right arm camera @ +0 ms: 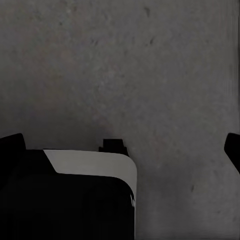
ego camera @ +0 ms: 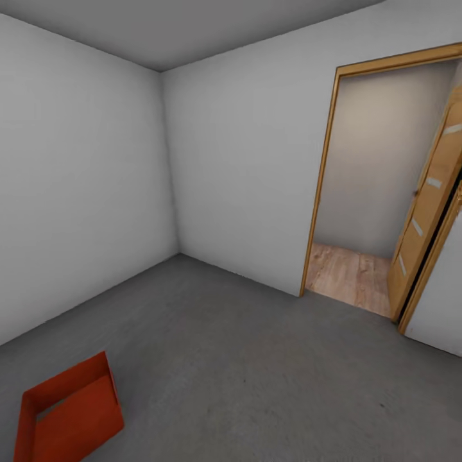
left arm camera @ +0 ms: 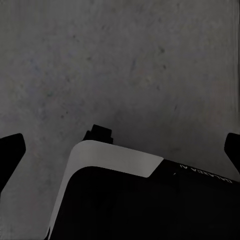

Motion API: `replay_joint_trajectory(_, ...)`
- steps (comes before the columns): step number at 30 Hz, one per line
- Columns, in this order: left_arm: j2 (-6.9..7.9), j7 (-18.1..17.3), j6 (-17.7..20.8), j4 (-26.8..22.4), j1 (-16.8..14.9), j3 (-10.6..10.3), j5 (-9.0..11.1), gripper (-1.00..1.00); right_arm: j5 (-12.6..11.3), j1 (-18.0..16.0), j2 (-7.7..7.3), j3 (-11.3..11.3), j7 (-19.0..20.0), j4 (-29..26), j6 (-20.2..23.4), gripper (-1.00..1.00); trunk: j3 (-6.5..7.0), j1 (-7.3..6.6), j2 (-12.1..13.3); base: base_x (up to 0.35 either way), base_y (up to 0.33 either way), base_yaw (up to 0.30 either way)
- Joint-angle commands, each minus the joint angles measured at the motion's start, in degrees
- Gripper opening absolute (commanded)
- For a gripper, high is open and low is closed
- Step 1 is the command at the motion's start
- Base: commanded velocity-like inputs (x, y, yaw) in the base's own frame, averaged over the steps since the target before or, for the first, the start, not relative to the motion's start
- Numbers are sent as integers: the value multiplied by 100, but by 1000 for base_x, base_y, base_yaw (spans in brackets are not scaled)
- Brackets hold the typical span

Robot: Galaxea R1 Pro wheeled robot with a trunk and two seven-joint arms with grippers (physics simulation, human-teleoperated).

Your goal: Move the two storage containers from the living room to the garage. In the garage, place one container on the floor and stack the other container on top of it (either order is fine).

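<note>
One orange-red storage container (ego camera: 69, 414) sits open side up on the grey concrete floor (ego camera: 256, 372) of the garage, well apart from the open wooden door (ego camera: 428, 199). Both wrist views look down at bare concrete; each gripper's jaws are spread wide, holding nothing.

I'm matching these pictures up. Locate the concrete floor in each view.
Head view: the concrete floor spreads across the lower half, under the orange container.
Left wrist view: it is the background behind the robot's dark body.
Right wrist view: likewise, behind that body.
Shared landmark: its mottled grey surface.
</note>
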Motion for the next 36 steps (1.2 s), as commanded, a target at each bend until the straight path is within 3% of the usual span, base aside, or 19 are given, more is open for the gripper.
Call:
replay_joint_trajectory(1,0,13,-6,-2,-2,-31,35,100,-35,-7,6,46,-5,18,-24,100,-7,0,-4,0,0,-295)
replay_joint_trajectory(36,7,11,-9,-2,-2,-32,24,100,-38,-7,3,46,-5,18,-26,100,-7,0,-4,2,0,-295)
